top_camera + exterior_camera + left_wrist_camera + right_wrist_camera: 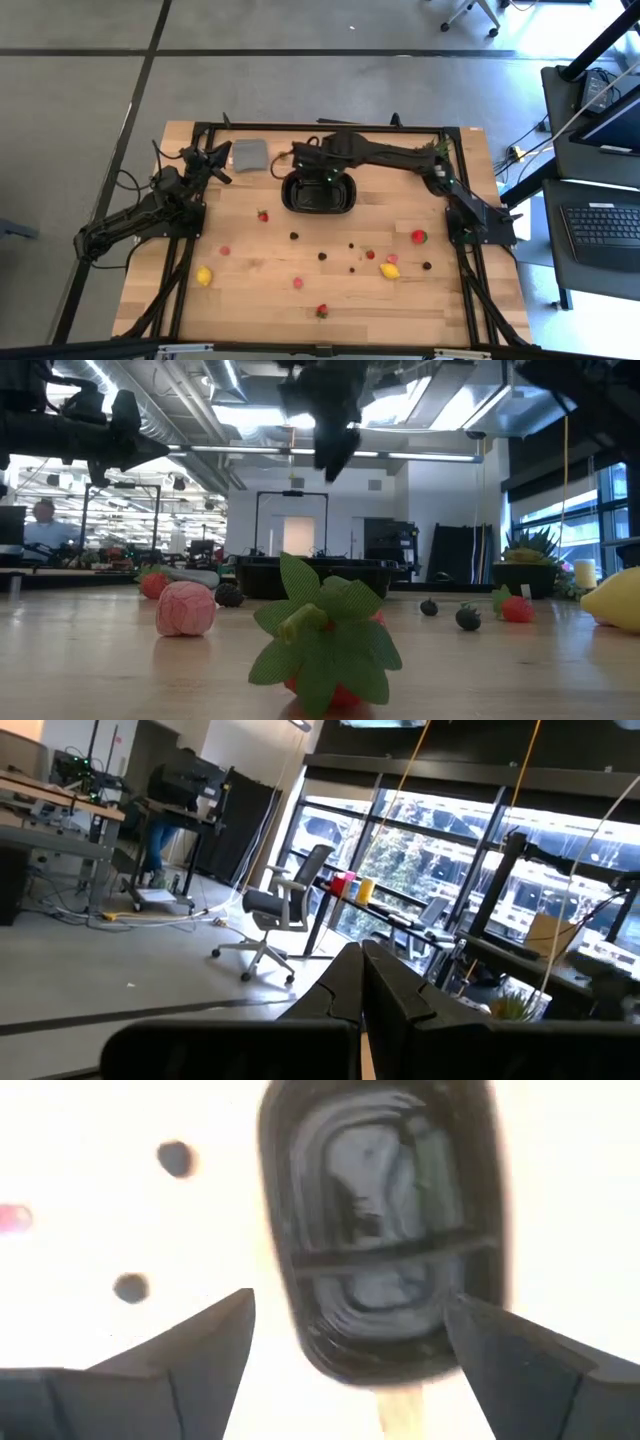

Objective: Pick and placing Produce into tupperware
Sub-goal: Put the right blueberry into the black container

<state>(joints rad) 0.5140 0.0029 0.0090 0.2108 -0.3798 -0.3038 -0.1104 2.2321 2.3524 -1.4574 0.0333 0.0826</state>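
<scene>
Right claw (345,1345): you have it over the black tray (319,194), fingers spread wide, nothing between them.
Left claw (362,982): yours sits pinched together near the worktop's (260,290) far left edge, beside the grey square piece (249,154).
Produce: scattered on the worktop nearer you — strawberry (325,645), lemon (204,276), dark berries (176,1158).

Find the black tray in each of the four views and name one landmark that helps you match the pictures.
High view: black tray at the table's upper middle, under the right gripper.
Low view: a long dark shape behind the leafy strawberry.
Left wrist view: not in it.
Right wrist view: fills the centre, between the open fingers.
Shared landmark: the right gripper above the tray.
</scene>
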